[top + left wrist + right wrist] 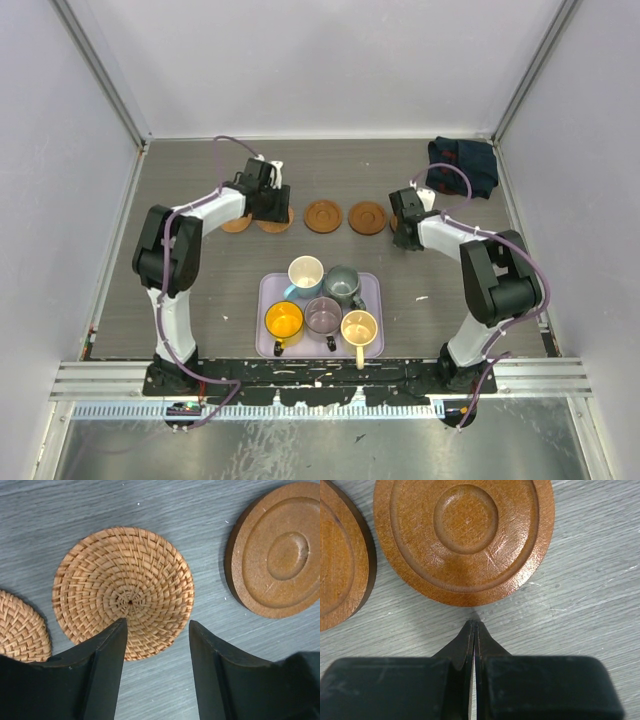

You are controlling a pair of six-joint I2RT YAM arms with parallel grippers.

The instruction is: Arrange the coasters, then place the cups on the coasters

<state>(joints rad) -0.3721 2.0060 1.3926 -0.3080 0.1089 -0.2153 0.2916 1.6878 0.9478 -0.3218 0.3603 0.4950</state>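
My left gripper point(157, 626) is released, jaws apart, with the woven coaster point(122, 587) flat just beyond its tips. It looks light, stiff and grippy, so I'd pinch across its rim. My right gripper point(475, 626) is clenched empty, and a wooden coaster point(465, 535) lies just ahead.

The top camera sits high above the near edge of the table point(330, 170), looking down and forward over all of it. Each wrist camera hangs close over the tabletop, facing down: the left on a woven coaster point(122, 592), the right on a wooden coaster point(465, 535). All three views share the coaster row point(322, 215)
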